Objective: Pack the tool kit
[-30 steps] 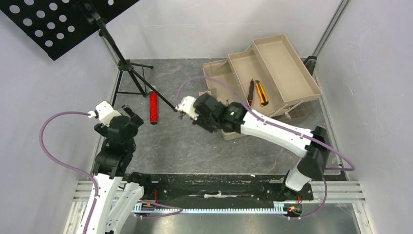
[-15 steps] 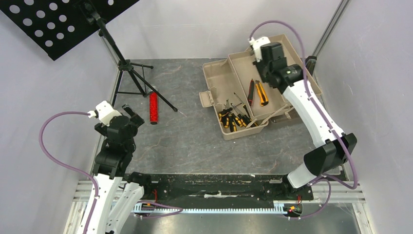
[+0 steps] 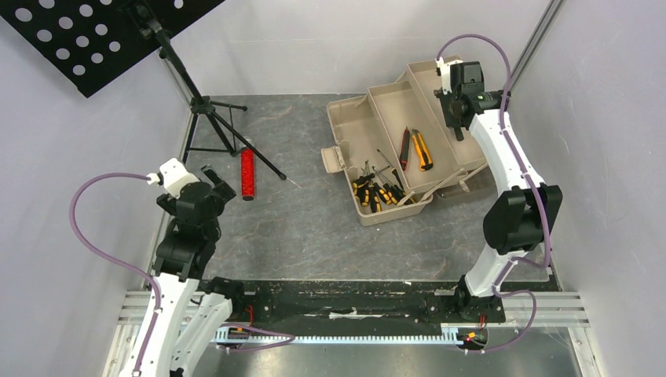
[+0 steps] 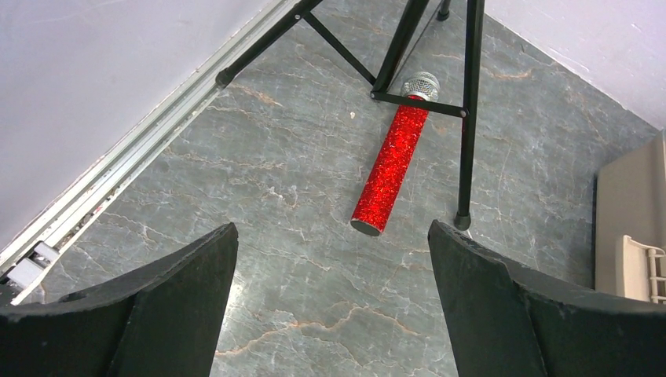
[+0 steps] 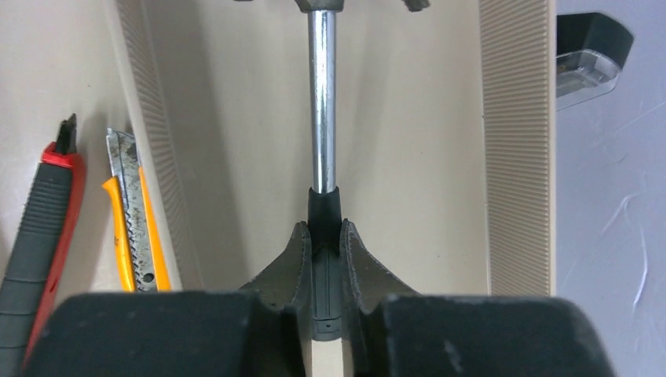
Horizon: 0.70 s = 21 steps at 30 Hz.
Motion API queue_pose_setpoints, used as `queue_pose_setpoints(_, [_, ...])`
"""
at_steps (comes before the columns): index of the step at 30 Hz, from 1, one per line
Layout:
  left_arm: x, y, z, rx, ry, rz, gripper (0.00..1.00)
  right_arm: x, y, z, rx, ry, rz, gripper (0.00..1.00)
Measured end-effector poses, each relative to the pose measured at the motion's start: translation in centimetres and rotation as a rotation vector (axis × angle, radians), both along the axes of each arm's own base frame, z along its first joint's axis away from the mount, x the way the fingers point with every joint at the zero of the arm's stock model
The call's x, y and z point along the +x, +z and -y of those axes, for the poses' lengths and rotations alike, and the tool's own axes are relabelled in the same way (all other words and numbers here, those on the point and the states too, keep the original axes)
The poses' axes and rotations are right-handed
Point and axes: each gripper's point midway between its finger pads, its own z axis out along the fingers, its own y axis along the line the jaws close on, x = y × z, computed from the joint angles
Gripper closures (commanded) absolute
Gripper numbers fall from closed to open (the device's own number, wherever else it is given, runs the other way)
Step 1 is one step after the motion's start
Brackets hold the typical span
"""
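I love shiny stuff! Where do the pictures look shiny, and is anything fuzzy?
Right wrist: a bright streak of glare runs down the tool along its metal shaft, and the right hand, so close up, looks a bit soft. Left wrist: the red microphone glitters with tiny sparkles. Top: even light, faint shadows, nothing fuzzy.

Our right claw (image 3: pixel 455 118) has swung from mid-surface (image 3: pixel 314 236), near the music stand (image 3: pixel 196 102), across the toolbox (image 3: pixel 345 129) to its farthest tray (image 3: pixel 426 76), clamping a hammer (image 5: pixel 323 118). The screwdrivers (image 3: pixel 375 192) the arm had covered show again. Our left arm (image 3: pixel 184 236) has shifted slightly.
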Motion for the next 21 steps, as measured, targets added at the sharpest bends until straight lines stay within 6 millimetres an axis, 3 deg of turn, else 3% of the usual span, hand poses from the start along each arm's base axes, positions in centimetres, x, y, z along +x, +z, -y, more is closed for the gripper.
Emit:
queue_pose_setpoints(3, [0.3, -0.2, 0.2, -0.001, -0.011, -0.008, 0.05, 0.0, -0.7, 0.3, 0.003, -0.003, -0.022, 0.49])
queue_pose_setpoints(8, [1.1, -0.6, 1.3, -0.021, -0.064, -0.023, 0.07, 0.2, -0.2, 0.3, 0.003, -0.004, -0.001, 0.25])
queue_pose_setpoints(11, [1.9, -1.3, 2.7, -0.05, -0.132, -0.05, 0.08, -0.1, 1.2, 0.7, 0.008, -0.015, 0.034, 0.2])
queue_pose_setpoints(15, [3.5, -2.6, 5.3, -0.117, -0.237, -0.116, 0.1, -1.4, 4.7, 0.8, 0.033, -0.045, 0.151, 0.15])
queue_pose_setpoints(21, [6.4, -3.2, 10.8, -0.264, -0.403, -0.192, 0.11, -6.3, 9.3, 1.3, 0.118, -0.105, 0.401, 0.09])
